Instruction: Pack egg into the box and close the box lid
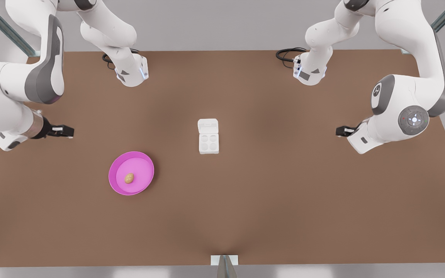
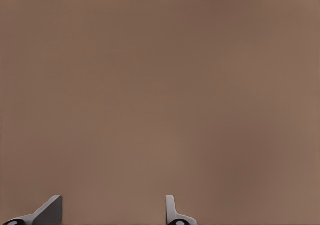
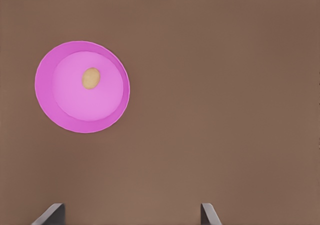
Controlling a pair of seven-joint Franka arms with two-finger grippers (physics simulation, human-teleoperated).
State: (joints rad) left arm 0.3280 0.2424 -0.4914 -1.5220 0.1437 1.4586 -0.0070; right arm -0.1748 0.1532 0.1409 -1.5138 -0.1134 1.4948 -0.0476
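Both end effectors spread: right [image 3: 131, 215] sees egg [image 3: 90, 78] in dish [image 3: 47, 92]; left [image 2: 112, 212] bare table [image 2: 160, 85].

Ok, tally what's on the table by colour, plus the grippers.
Pink: 1, dish
Tan: 1, egg in the dish
White: 1, box, lid open
Grippers: 2, both open: left gripper at front view's right, right gripper at its left
Total: 5
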